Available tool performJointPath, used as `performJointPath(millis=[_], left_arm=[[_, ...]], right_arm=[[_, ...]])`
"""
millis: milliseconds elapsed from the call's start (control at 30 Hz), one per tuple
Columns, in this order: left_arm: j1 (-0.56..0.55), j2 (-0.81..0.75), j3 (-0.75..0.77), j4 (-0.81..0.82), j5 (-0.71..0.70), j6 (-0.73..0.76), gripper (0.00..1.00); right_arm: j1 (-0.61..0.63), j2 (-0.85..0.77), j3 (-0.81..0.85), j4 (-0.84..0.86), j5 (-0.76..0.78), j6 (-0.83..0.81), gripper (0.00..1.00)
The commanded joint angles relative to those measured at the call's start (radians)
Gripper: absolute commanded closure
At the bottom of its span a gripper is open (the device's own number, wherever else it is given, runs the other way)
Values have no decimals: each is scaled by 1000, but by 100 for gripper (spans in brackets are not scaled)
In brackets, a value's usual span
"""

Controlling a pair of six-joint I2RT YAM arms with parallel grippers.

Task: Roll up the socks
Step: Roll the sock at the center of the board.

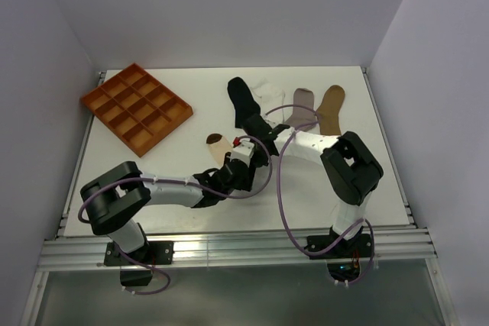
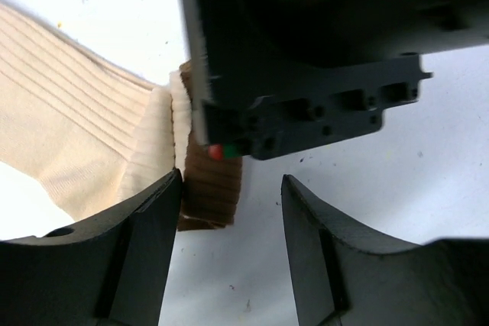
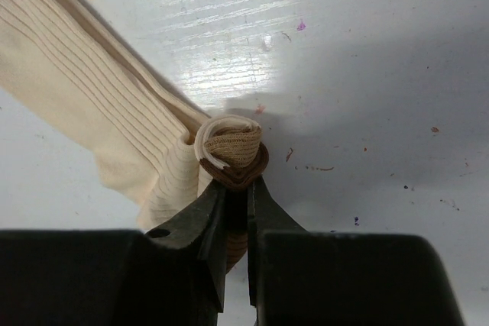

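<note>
The cream sock with brown bands [image 1: 218, 143] lies mid-table, its ribbed body [image 3: 84, 104] stretching up and left. Its brown cuff end is curled into a small roll [image 3: 233, 150], and my right gripper [image 3: 238, 181] is shut on that roll from above. My left gripper [image 2: 231, 177] stands open just beside the brown cuff [image 2: 210, 196], whose edge touches the left finger [image 2: 145, 242]; nothing is held. The right gripper's black body [image 2: 306, 51] hangs right above. Black [image 1: 244, 101], white [image 1: 267, 97], grey [image 1: 303, 106] and tan [image 1: 331, 108] socks lie flat in a row behind.
An orange compartment tray [image 1: 136, 107] sits at the back left of the white table [image 1: 175, 161]. Both arms meet at the table's middle, with purple cables looping over the right arm [image 1: 348, 169]. Walls close in the left, right and back sides.
</note>
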Motion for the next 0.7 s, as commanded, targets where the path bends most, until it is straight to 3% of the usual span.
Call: performJointPath(millis=[0,433,533,667], left_arm=[[-38,16,42,60,-77,77,41],[-56,141,125,-52,-130,38,49],[-56,168,137,-78,-127,18,55],[-58,187,151,-106,-130,-2,76]], right_arm=[[2,35,10,-63,18,-23,100],[0,32,4,-55,-15,-26,100],[-1,29,13,-62,-25,-30,100],[-3,23,15,-65,-25,-33,100]])
